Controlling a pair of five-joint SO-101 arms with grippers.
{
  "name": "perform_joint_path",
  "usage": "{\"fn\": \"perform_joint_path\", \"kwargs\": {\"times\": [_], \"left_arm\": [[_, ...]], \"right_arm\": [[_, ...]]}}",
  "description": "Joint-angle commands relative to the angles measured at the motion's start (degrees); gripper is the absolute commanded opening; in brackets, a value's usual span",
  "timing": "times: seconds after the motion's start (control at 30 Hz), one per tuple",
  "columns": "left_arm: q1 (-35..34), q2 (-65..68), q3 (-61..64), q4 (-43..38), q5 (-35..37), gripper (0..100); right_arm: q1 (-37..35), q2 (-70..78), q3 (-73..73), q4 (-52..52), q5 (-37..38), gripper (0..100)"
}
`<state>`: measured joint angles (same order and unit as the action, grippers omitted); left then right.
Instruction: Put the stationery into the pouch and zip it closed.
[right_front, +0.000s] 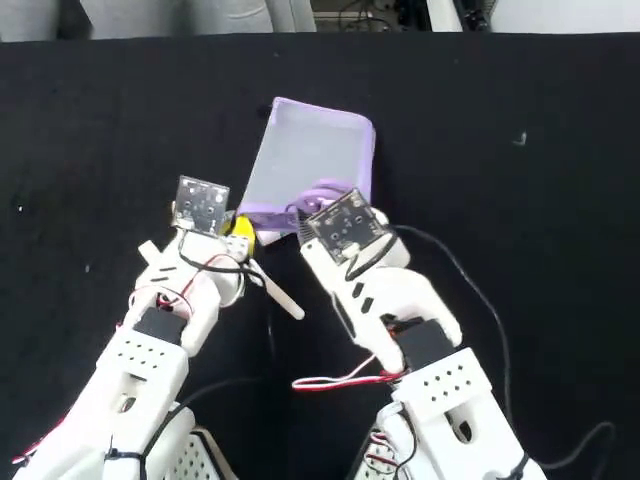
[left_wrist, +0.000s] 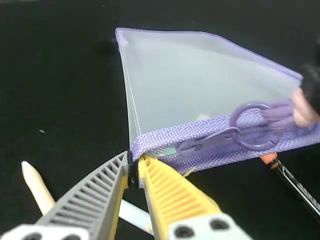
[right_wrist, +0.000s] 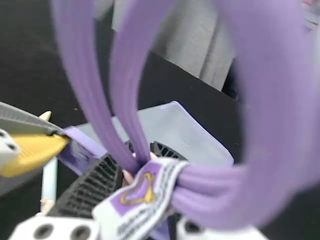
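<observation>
The black worktop carries everything, with the two white arms coming in side by side from the near edge. In the middle lies the pouch, pale mesh with a purple zip band along the edge nearest the arms. The left gripper has its grey and yellow fingers pinched tight on the corner of that band. The right gripper sits at the same edge further along, closed on the purple loop that hangs off the zip, with the loop's little label caught there too. How far the zip is drawn I can't make out. A pale pen lies on the worktop between the arms, outside the pouch. A black pen with an orange band is just beside the zip edge, also outside.
</observation>
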<state>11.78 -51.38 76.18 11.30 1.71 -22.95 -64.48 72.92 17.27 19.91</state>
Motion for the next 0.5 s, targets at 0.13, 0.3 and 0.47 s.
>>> {"fn": "perform_joint_path", "kwargs": {"times": [0.13, 0.3, 0.47], "left_arm": [[-2.7, 0.1, -3.1, -0.9, 0.4, 3], [-5.9, -0.1, -3.2, -0.9, 0.4, 3], [-9.8, -6.6, -2.0, 1.1, 0.5, 3]], "right_arm": [[3.7, -1.8, -6.5, 8.2, 0.3, 1.1], [4.7, -1.8, -6.8, 8.9, 0.5, 1.1], [9.3, -1.8, -7.3, 8.8, 0.2, 1.1]]}}
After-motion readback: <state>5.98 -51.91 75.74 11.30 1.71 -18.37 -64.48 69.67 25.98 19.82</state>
